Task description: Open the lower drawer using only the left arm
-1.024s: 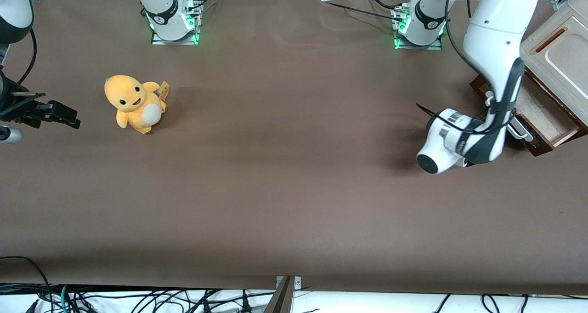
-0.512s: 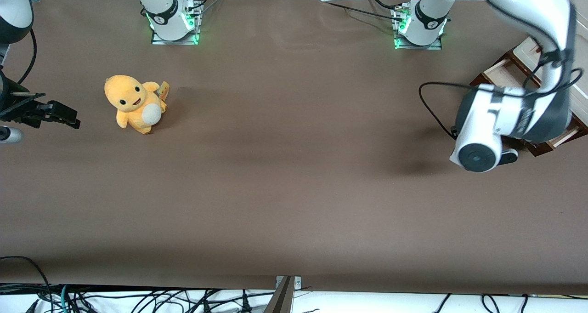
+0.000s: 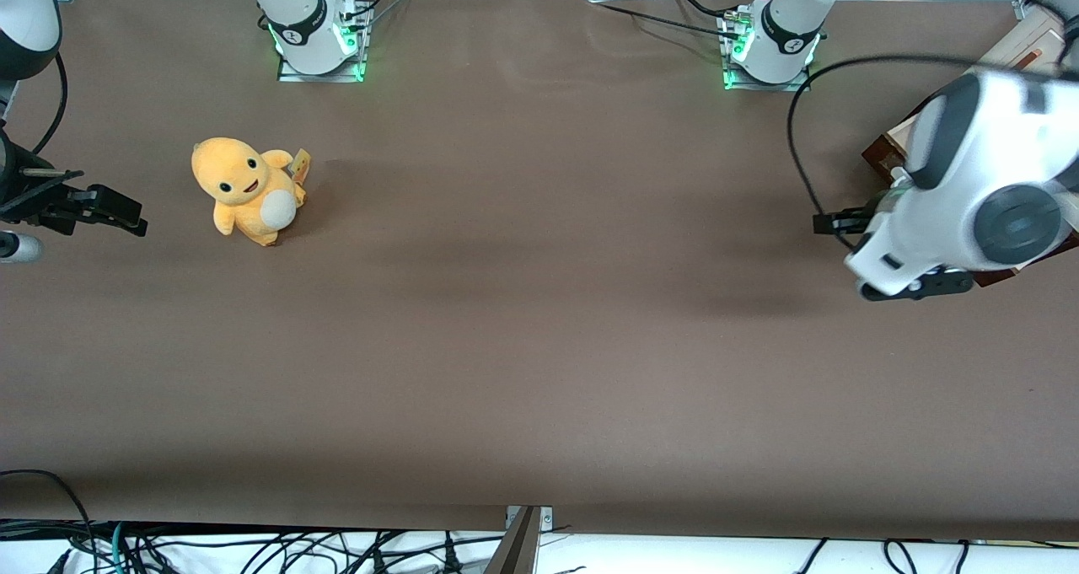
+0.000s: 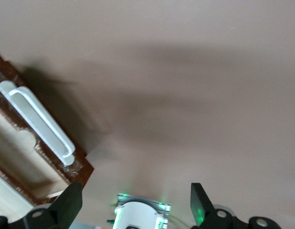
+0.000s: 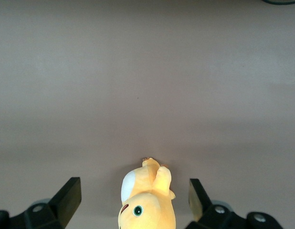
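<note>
The lower drawer [image 4: 23, 143] stands pulled out, with pale wood showing inside its dark brown front. Its long white bar handle [image 4: 37, 123] is free of any grip. In the front view only a dark corner of the drawer [image 3: 881, 151] shows past the left arm's big white wrist [image 3: 986, 178]. My left gripper [image 4: 133, 206] is open and empty. It hangs above the brown table in front of the drawer, apart from the handle. In the front view the gripper [image 3: 877, 258] sits under the wrist.
A cream cabinet [image 3: 1024, 39] stands above the drawer at the working arm's end. A yellow plush toy [image 3: 244, 188] sits toward the parked arm's end, also in the right wrist view [image 5: 147, 200]. Two arm bases [image 3: 771, 47] stand along the table edge farthest from the front camera.
The left arm has swung up, toward the working arm's end of the table. The gripper is still off the handle; the drawer stays pulled out.
</note>
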`<action>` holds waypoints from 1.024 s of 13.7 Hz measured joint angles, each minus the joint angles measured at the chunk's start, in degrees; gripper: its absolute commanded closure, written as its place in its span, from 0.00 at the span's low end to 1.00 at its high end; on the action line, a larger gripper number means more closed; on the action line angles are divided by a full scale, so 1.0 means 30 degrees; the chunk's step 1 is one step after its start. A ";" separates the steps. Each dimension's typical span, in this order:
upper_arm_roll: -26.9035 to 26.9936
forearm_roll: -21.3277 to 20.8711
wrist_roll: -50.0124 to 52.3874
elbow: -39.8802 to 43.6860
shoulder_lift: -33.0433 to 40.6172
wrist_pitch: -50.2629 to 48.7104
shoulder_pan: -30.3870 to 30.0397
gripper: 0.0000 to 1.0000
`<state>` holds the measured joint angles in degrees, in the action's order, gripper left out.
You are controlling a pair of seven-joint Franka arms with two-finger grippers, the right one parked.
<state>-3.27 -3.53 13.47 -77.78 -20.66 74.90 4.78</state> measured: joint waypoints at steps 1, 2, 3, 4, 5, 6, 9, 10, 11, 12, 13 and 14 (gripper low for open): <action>0.0006 0.0454 -0.0587 0.0412 0.0303 0.0027 -0.0263 0.00; 0.0004 0.0629 -0.0984 0.0824 0.0603 0.0068 -0.0412 0.00; 0.0001 0.0701 -0.1206 0.1145 0.0884 0.0213 -0.0452 0.00; -0.0009 0.0727 -0.1269 0.1301 0.1155 0.0626 -0.0451 0.00; -0.0026 0.0728 -0.1280 0.1307 0.1409 0.1146 -0.0450 0.00; -0.0045 0.0736 -0.1290 0.1204 0.1601 0.1681 -0.0448 0.00; -0.0107 0.0788 -0.1438 -0.1146 0.2766 0.4122 -0.0429 0.00; -0.0106 0.0794 -0.1696 -0.2312 0.3426 0.4972 -0.0446 0.00; -0.0097 0.0794 -0.1864 -0.3359 0.4128 0.5631 -0.0467 0.00; -0.0057 0.0794 -0.1895 -0.4144 0.4760 0.6005 -0.0483 0.00; 0.0039 0.0795 -0.1901 -0.4688 0.5288 0.6238 -0.0491 0.00; 0.0183 0.0795 -0.1928 -0.5042 0.5726 0.6432 -0.0502 0.00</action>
<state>-2.73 -1.14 7.69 -92.91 -3.48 94.19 3.27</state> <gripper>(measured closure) 0.000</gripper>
